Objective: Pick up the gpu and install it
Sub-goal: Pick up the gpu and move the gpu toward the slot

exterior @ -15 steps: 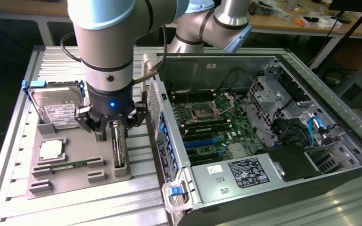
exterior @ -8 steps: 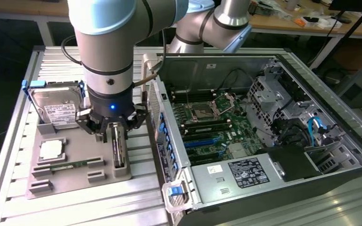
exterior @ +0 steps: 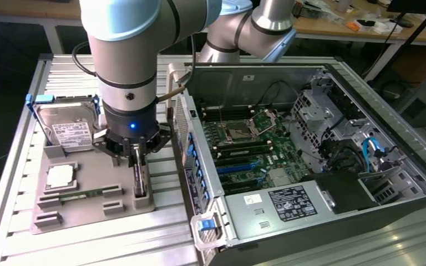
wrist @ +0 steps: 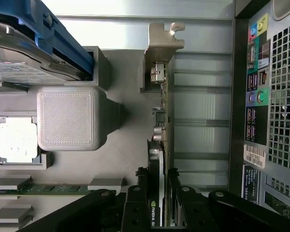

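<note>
The gpu (exterior: 142, 185) stands on its edge in a slot of the grey holder tray (exterior: 87, 213), to the exterior view's left of the open computer case (exterior: 309, 160). My gripper (exterior: 139, 173) has come straight down over it. In the wrist view the gpu (wrist: 162, 118) runs away from me as a thin green card, with its silver end bracket (wrist: 162, 43) at the far end. My gripper (wrist: 158, 178) has one black finger (wrist: 141, 181) pressed against each face of the card, shut on it. The card still sits in the tray.
On the same tray lie a silver hard drive (exterior: 69, 130) in a blue frame, a processor (exterior: 60, 176) and a memory stick (exterior: 80, 195). The case's motherboard (exterior: 235, 166) lies open with blue and black slots. The case's back panel (wrist: 266, 96) stands close beside the gpu.
</note>
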Robot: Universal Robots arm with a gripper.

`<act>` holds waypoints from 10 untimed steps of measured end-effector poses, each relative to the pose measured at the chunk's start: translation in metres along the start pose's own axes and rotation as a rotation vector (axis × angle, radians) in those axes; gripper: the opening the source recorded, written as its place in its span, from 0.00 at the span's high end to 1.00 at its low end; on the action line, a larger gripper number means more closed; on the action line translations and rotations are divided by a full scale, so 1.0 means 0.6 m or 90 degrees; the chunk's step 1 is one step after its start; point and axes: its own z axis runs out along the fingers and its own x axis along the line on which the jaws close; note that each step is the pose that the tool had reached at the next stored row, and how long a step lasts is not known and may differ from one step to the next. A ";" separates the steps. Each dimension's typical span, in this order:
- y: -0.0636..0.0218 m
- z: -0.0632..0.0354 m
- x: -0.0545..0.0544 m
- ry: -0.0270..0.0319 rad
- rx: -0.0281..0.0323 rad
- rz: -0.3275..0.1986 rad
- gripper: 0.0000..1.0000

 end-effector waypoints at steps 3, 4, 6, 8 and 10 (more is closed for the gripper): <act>0.000 0.000 0.000 0.0000 0.0000 0.000 0.73; 0.000 0.000 0.000 0.0000 0.0000 0.000 0.73; 0.000 -0.001 0.000 -0.0001 0.0001 0.000 0.73; 0.000 -0.005 0.000 0.0000 0.0003 0.000 0.73; 0.000 -0.011 0.000 0.0000 0.0007 0.000 0.73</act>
